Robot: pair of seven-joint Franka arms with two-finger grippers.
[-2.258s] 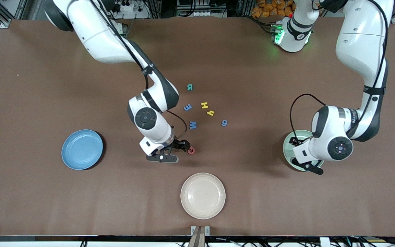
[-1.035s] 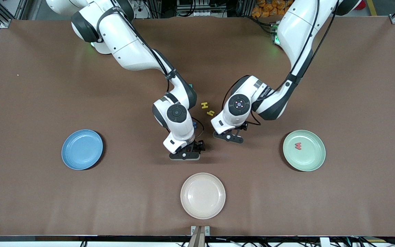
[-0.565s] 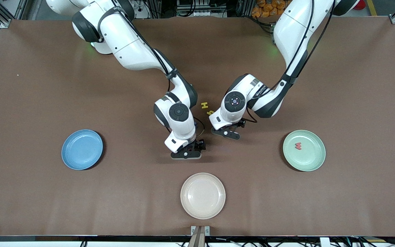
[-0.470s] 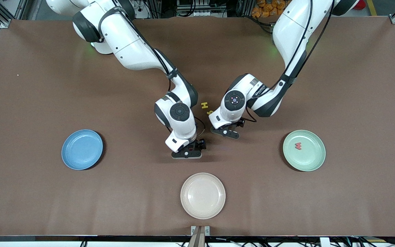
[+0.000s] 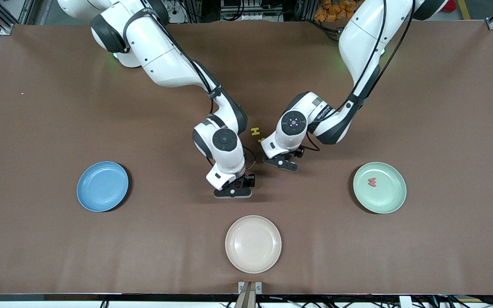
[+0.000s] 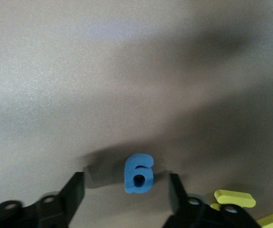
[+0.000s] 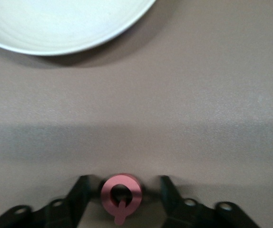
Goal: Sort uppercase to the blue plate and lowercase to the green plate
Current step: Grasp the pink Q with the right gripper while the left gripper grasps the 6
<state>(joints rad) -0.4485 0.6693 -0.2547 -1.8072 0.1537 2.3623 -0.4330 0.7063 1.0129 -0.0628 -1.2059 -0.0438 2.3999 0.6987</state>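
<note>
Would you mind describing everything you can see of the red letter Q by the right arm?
The red Q is a small, flat, foam-looking capital: a thick ring with a round hole and a short tail. It lies flat on the brown table, nearer the front camera than the yellow letters, with the cream plate close by. It sits between the right gripper's fingers; a small gap shows on each side, so no contact is visible.

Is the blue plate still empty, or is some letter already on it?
Empty. The blue plate shows only its bare surface in the front view; the red Q lies on the table between the right gripper's fingers.
</note>
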